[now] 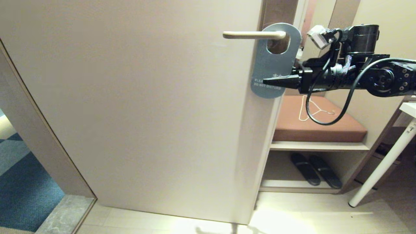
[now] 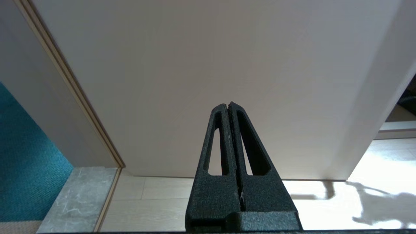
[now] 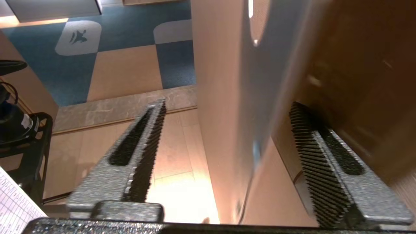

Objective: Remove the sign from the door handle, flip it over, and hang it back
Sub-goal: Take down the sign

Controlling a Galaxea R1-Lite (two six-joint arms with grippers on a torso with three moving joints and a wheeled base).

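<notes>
The sign (image 1: 271, 65) hangs by its oval hole on the door handle (image 1: 250, 34), a slim beige lever near the cream door's (image 1: 146, 97) right edge. Its blue-grey face with "DO NOT DISTURB" shows, and it tilts slightly. My right gripper (image 1: 269, 81) reaches in from the right at the sign's lower part. In the right wrist view that gripper (image 3: 227, 104) is open, and the sign (image 3: 276, 74) stands edge-on between its ribbed fingers (image 3: 312, 146), apart from both. My left gripper (image 2: 228, 104) is shut on nothing, low down and pointing at the door's lower panel.
Right of the door stands a bench with a brown cushion (image 1: 318, 123) and a thin hanger lying on it. Dark slippers (image 1: 315, 170) sit on the shelf below. A white table leg (image 1: 383, 165) slants at far right. Blue carpet (image 1: 19, 188) lies past the door frame on the left.
</notes>
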